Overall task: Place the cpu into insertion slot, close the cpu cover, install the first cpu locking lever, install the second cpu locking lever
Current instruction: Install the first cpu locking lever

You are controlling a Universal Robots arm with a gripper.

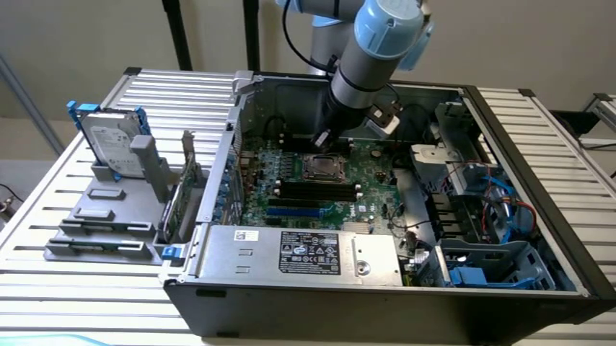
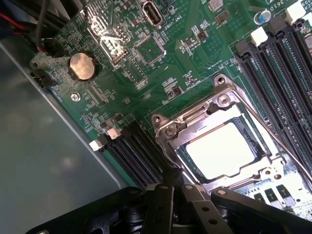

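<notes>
progress: looks like the first two steps are done. The cpu (image 2: pixel 222 150) is already sitting in the insertion slot (image 2: pixel 181 155), and the cpu cover (image 2: pixel 195 114) is flat down over it.

levers: a thin wire locking lever (image 2: pixel 271 132) runs along one side of the cover. I honestly can't tell if it's hooked down or just lying there, so I'd count both levers as still to do.

gripper: the gripper (image 2: pixel 171 178) is right at the edge of the cover, low over the socket corner. It looks pinched together with nothing I can see in it.

where it all is: the socket is mid-board on the green motherboard (image 2: pixel 146 87), inside the open PC case (image 1: pixel 539 187) lying on the slatted counter (image 1: pixel 58 209). The arm reaches down into it.

cpu look: a small flat square with a pale shiny face that glares through the cover's window. It looks level and square to the frame.

cover look: a thin silvery frame with screw heads at the corners.
</notes>
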